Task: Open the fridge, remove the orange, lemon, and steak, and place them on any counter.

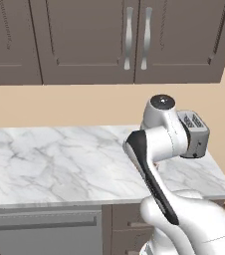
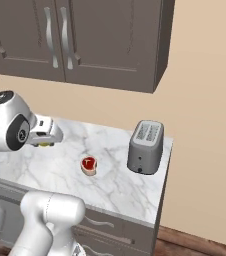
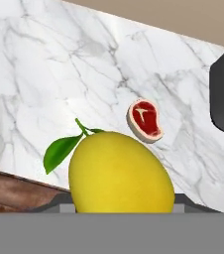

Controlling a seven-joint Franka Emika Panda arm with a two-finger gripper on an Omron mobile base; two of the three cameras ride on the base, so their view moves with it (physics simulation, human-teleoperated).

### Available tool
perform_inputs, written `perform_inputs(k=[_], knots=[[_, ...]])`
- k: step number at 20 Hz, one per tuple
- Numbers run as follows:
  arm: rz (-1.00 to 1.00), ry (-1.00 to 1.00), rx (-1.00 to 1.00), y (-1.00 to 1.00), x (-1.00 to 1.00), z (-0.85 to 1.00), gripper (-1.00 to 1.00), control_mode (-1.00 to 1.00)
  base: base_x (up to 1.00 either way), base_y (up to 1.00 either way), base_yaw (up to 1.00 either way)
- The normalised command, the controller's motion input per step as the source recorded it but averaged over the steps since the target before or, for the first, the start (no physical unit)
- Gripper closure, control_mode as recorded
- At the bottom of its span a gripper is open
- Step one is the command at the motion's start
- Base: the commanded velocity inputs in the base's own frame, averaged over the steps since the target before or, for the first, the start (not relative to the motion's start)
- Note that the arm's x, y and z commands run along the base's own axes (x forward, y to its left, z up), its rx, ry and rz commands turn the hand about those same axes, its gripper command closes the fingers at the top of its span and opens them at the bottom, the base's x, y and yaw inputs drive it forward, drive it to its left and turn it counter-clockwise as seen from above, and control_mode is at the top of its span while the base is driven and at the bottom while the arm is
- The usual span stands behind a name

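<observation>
Two foods in sight: lemon (image 3: 120, 173) and steak (image 2: 89, 165). Lemon is bright yellow, smooth, oval, with a short green stem and one glossy green leaf at its upper left in the hand view. It sits large at the bottom of that view, between the end effector's finger tips; the tips themselves show at either side of the fruit's base. End effector (image 2: 46, 142) is closed on the lemon and holds it above the counter (image 1: 59, 164); in the right base view a sliver of yellow shows under the white hand.

Steak: small flat slab, roughly oval, raw red with a pale pinkish-white fat rim and a thin pale line across the red. It lies flat on the counter, apart from the lemon, between the end effector and the toaster (image 2: 145, 146).

Counter: white marble, grey veining, polished, squared front edge, over dark brown drawers. Toaster is a grey metal box with rounded corners and two slots on top, upright near the counter's right end by the beige wall.

Wall cabinets (image 1: 134, 40) above are dark brown, panelled, with curved silver handles, doors shut. Wooden floor shows below the counter's end.
</observation>
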Motion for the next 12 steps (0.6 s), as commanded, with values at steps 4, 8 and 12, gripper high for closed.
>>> perform_inputs(k=[4, 8, 12], knots=[[0.0, 0.06, 0.0, 0.0, 0.69, -0.57, 1.0, -1.0, 0.0, 0.0, 0.0], [0.0, 0.09, 0.0, 0.0, 0.76, -0.54, 1.0, -1.0, 0.0, 0.0, 0.0], [0.0, 0.04, -0.02, 0.0, 0.68, -0.65, 1.0, -1.0, 0.0, 0.0, 0.0]])
